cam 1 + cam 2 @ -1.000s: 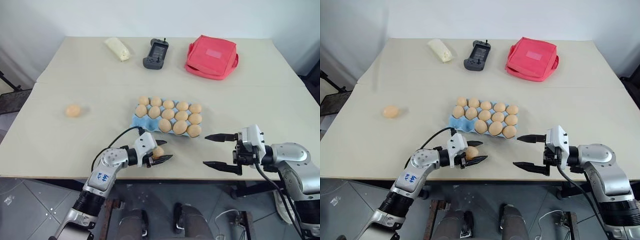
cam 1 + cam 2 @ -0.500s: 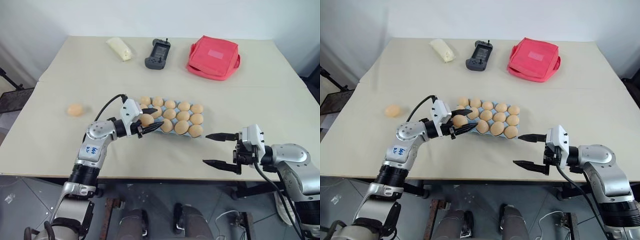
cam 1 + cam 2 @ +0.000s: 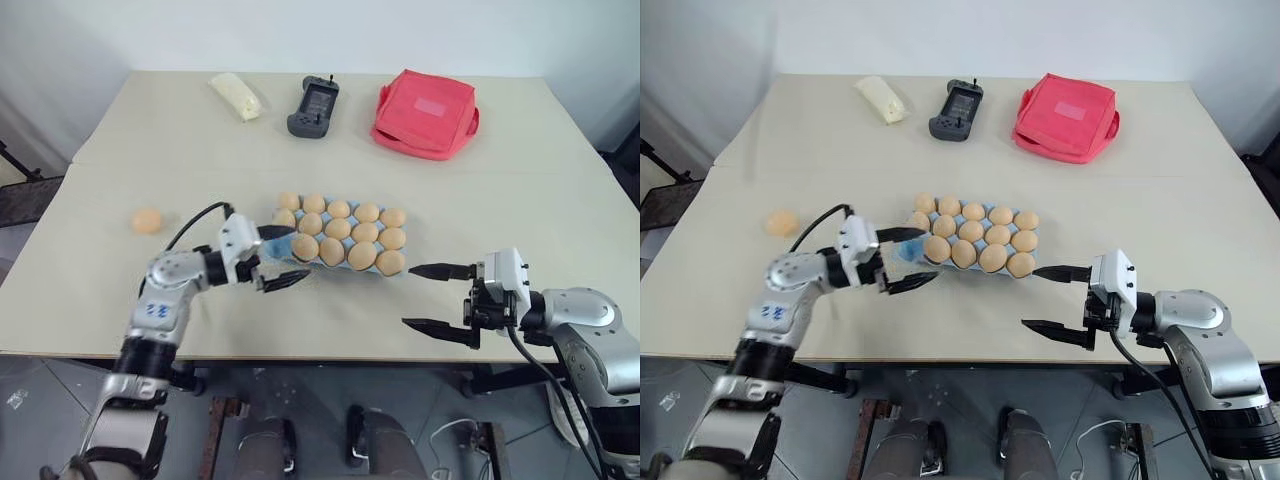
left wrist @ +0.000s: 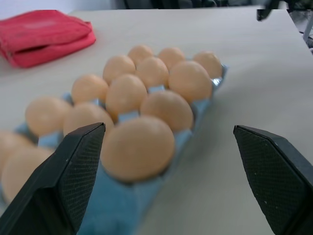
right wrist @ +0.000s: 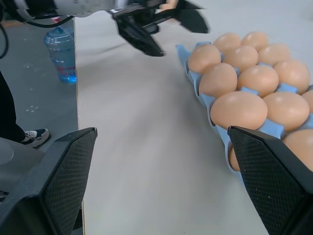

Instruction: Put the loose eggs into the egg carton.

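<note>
Fourteen eggs (image 3: 337, 228) already sit in the egg carton (image 3: 278, 246) in the eye views, five in each of the two far rows and four in the near row. That leaves one cup free at the carton's 8 o'clock corner. One loose egg (image 3: 147, 221) lies on the counter (image 3: 520, 200) at the carton's 9 o'clock, well apart from it. The left pincer (image 3: 298, 254) hovers at that free corner, spread wide with nothing in it. The right pincer (image 3: 407, 295) waits at the carton's 4 o'clock, just as wide and empty. Toward 12 o'clock, along the far edge, lie one pale yellow packet (image 3: 236, 97), one dark handheld device (image 3: 312, 106) and one red pouch (image 3: 424, 113).

Left wrist view: both black fingers (image 4: 73, 171) stand far apart, and the nearest seated egg (image 4: 137, 147) is between them and a little beyond. Bare blue tray shows just beneath it.

Right wrist view: the carton's near row runs past one finger (image 5: 274, 166), and the left pincer shows across the counter.

An egg is probably light, smooth and brittle, so it may roll or slip under a careless touch. My judgement is to close gently across its widest part, with the pads on opposite sides. Then lower it fully into the cup before letting go.
</note>
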You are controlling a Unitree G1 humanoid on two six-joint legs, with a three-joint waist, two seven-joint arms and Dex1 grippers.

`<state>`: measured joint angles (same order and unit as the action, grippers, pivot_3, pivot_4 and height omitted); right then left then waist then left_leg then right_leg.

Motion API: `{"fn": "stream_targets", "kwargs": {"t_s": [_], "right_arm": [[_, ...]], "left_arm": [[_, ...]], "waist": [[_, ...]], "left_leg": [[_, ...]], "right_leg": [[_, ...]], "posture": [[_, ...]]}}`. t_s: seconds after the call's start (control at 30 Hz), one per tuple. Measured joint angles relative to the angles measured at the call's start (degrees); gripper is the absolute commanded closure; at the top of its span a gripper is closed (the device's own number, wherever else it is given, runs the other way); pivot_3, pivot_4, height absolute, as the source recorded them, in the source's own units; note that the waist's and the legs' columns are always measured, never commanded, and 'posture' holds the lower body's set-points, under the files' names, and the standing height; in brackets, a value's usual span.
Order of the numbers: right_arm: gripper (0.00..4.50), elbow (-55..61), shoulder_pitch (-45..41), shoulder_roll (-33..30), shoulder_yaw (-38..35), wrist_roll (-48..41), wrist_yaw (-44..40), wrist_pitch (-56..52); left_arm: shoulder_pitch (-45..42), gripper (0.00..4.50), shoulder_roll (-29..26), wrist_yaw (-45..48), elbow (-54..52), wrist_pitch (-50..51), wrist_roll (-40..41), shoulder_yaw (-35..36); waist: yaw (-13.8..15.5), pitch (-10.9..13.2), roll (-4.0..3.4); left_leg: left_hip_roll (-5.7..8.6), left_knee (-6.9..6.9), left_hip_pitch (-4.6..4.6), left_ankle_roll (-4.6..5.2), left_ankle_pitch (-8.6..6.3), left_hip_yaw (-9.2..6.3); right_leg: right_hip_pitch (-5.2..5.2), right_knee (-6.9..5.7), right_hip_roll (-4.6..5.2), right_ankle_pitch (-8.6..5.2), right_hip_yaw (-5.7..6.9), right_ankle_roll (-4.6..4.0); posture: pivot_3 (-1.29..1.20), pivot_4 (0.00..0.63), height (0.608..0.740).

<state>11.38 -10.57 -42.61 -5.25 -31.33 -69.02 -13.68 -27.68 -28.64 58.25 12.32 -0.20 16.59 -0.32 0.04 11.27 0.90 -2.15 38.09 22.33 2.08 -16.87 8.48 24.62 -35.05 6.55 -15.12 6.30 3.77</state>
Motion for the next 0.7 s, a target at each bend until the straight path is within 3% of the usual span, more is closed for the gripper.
{"fn": "stream_targets", "kwargs": {"t_s": [0.23,0.47,0.7], "right_arm": [[0.00,-0.83,-3.02,2.17,0.56,-0.28,-0.05,0.05],[0.00,-2.38,-4.84,5.28,1.59,-0.20,0.63,0.23],[0.00,-3.21,-5.81,6.50,2.57,-0.11,0.62,0.31]], "left_arm": [[10.09,0.03,-7.81,-6.39,-4.46,1.58,2.49,14.66],[24.08,0.03,-5.74,-17.65,-6.35,3.30,4.41,27.52],[28.39,0.03,-3.59,-25.69,-7.15,5.39,6.66,34.16]], "waist": [[-0.35,0.00,-0.01],[-0.14,0.00,0.00],[-0.13,0.00,0.00]], "left_leg": [[-0.05,-0.04,-0.08,-0.16,-0.16,-0.01],[-0.06,-0.08,-0.01,-0.24,-0.35,-0.02],[-0.07,-0.09,-0.01,-0.20,-0.38,-0.03]], "right_leg": [[0.00,-0.04,0.02,0.03,-0.05,-0.05],[0.03,0.12,0.09,0.03,-0.04,-0.05],[0.03,0.19,0.10,0.02,-0.05,-0.06]], "posture": [[0.00,0.150,0.740],[0.00,0.150,0.740],[0.00,0.150,0.740]]}}
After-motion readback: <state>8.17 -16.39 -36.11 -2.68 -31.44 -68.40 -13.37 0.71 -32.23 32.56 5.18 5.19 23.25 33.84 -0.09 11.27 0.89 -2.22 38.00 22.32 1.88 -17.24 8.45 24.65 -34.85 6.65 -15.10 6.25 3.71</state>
